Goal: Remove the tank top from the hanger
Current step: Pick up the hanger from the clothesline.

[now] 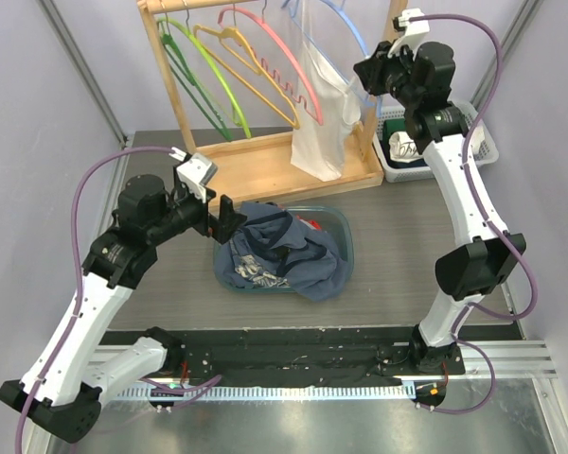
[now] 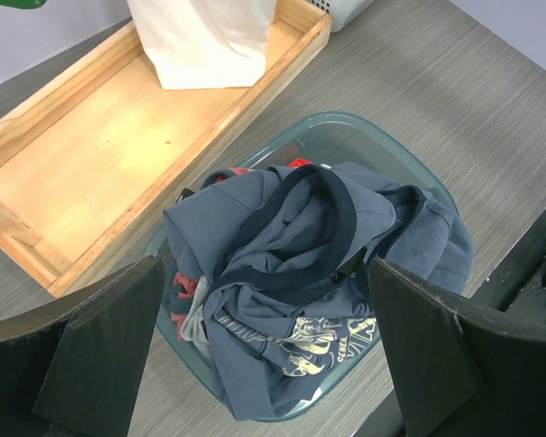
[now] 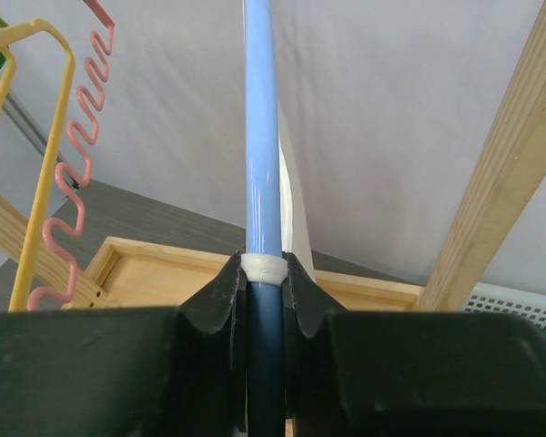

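Observation:
A white tank top (image 1: pixel 324 113) hangs on a light blue hanger (image 1: pixel 352 33) at the right end of the wooden rack (image 1: pixel 265 165). My right gripper (image 1: pixel 367 74) is shut on the blue hanger (image 3: pixel 262 182), which runs straight up between its fingers; a strip of white fabric (image 3: pixel 291 209) shows just behind it. My left gripper (image 1: pixel 229 219) is open and empty, held above the left edge of a clear tub (image 1: pixel 346 236) of dark blue clothes (image 2: pixel 318 264). The tank top's lower hem (image 2: pixel 205 41) shows at the top of the left wrist view.
Green (image 1: pixel 204 80), yellow (image 1: pixel 251 71) and pink (image 1: pixel 284 61) empty hangers hang on the rack's rail. A white basket (image 1: pixel 426 147) stands right of the rack. The rack's right post (image 3: pixel 505 164) stands close beside my right gripper. A black rail (image 1: pixel 303 355) runs along the near edge.

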{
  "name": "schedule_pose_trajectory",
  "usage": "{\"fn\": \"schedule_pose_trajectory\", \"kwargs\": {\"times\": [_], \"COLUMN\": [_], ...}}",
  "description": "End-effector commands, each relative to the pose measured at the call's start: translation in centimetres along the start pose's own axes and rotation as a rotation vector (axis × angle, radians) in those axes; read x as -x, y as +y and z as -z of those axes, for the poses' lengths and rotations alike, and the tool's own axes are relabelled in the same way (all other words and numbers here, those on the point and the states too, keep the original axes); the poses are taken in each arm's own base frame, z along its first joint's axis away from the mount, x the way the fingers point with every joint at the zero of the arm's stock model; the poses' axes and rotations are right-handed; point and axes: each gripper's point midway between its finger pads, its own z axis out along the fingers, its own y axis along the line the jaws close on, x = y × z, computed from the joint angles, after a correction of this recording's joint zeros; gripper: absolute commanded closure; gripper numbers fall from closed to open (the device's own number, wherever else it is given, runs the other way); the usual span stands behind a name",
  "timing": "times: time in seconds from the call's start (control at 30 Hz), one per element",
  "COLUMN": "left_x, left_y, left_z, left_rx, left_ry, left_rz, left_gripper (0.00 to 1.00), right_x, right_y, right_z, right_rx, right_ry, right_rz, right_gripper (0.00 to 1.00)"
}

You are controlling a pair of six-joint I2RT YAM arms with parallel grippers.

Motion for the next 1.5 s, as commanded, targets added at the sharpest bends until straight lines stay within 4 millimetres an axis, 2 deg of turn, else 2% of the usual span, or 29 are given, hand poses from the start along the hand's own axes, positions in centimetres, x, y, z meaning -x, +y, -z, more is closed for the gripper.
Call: {"fn": "schedule_pose_trajectory", "kwargs": {"times": [0.0,0.07,0.1,0.17,0.23,0.37,0.57,0.63,0.67,0.73,0.77,0.8,0.9,0.93,0.97,1.0,1.03,1.07,1.1,1.13,1.2,1.23,1.27,1.33,1.37,1.47], "left_x": [1.3,1.3,1.3,1.2,1.0,0.9,0.9,0.8,0.9,1.0,1.1,1.2,1.5,1.7,1.7,1.8,1.8,2.0,2.1,2.3,2.7,2.9,3.3,3.9,4.1,5.2], "left_y": [-0.2,-0.2,-0.1,0.0,0.0,0.0,0.1,0.1,0.2,0.1,0.0,0.0,0.0,0.0,-0.1,-0.1,-0.2,-0.3,-0.3,-0.4,-0.4,-0.4,-0.4,-0.5,-0.7,-1.0], "left_z": [0.5,0.6,0.6,0.7,0.7,0.8,0.9,0.9,1.0,1.1,1.1,1.1,1.1,1.2,1.2,1.2,1.2,1.3,1.3,1.3,1.4,1.5,1.6,1.7,1.8,2.2], "left_rx": [-0.006,-0.006,-0.002,0.000,0.003,0.004,0.009,0.009,0.012,0.009,0.007,0.004,0.002,0.003,-0.001,-0.002,-0.007,-0.010,-0.011,-0.013,-0.013,-0.013,-0.011,-0.012,-0.017,-0.030], "left_ry": [-0.064,-0.065,-0.067,-0.067,-0.066,-0.066,-0.072,-0.071,-0.074,-0.077,-0.079,-0.081,-0.087,-0.091,-0.091,-0.093,-0.091,-0.095,-0.097,-0.103,-0.111,-0.117,-0.127,-0.139,-0.145,-0.167], "left_rz": [-0.006,-0.006,-0.007,-0.009,-0.009,-0.009,-0.006,-0.002,-0.001,-0.001,-0.001,-0.001,-0.001,-0.003,-0.003,-0.002,-0.001,-0.002,-0.002,-0.005,-0.008,-0.010,-0.007,0.000,0.010,0.020], "left_gripper": [0.00,0.00,0.00,0.00,0.00,0.00,0.00,0.00,0.00,0.00,0.00,0.00,0.00,0.00,0.00,0.00,0.00,0.00,0.00,0.00,0.00,0.00,0.00,0.00,0.00,0.00], "right_x": [10.8,12.2,11.7,12.9,13.0,14.3,15.4,15.2,14.4,14.2,12.9,13.3,10.8,11.1,9.8,9.3,9.4,8.1,8.0,6.7,6.4,5.4,5.7,5.0,5.4,5.9], "right_y": [0.4,0.4,0.3,0.2,0.0,-0.1,0.3,0.3,0.2,0.5,0.4,0.6,0.7,1.2,1.1,1.2,1.8,1.7,1.9,1.9,2.7,3.0,3.7,4.2,4.6,5.2], "right_z": [3.1,4.1,4.0,5.0,5.3,5.8,5.3,5.3,5.1,5.8,5.6,6.7,7.4,8.8,9.0,9.4,10.9,11.1,11.9,12.4,14.6,15.3,16.9,18.5,20.0,22.5], "right_rx": [-0.070,-0.090,-0.098,-0.116,-0.131,-0.144,-0.132,-0.134,-0.134,-0.129,-0.133,-0.133,-0.128,-0.121,-0.125,-0.122,-0.112,-0.110,-0.110,-0.109,-0.088,-0.078,-0.057,-0.044,-0.043,-0.042], "right_ry": [-0.394,-0.455,-0.457,-0.515,-0.530,-0.578,-0.569,-0.554,-0.528,-0.516,-0.479,-0.482,-0.405,-0.403,-0.368,-0.349,-0.337,-0.303,-0.298,-0.245,-0.229,-0.187,-0.192,-0.167,-0.183,-0.187], "right_rz": [0.068,0.071,0.068,0.065,0.061,0.065,0.079,0.087,0.087,0.098,0.104,0.109,0.120,0.128,0.127,0.124,0.126,0.140,0.158,0.157,0.174,0.173,0.181,0.190,0.193,0.197], "right_gripper": [0.99,0.99,0.99,0.99,0.99,0.99,0.99,0.99,0.99,0.99,0.99,0.99,0.99,0.99,0.99,0.99,0.99,0.98,0.99,0.99,0.99,0.99,0.99,0.99,0.99,0.99]}}
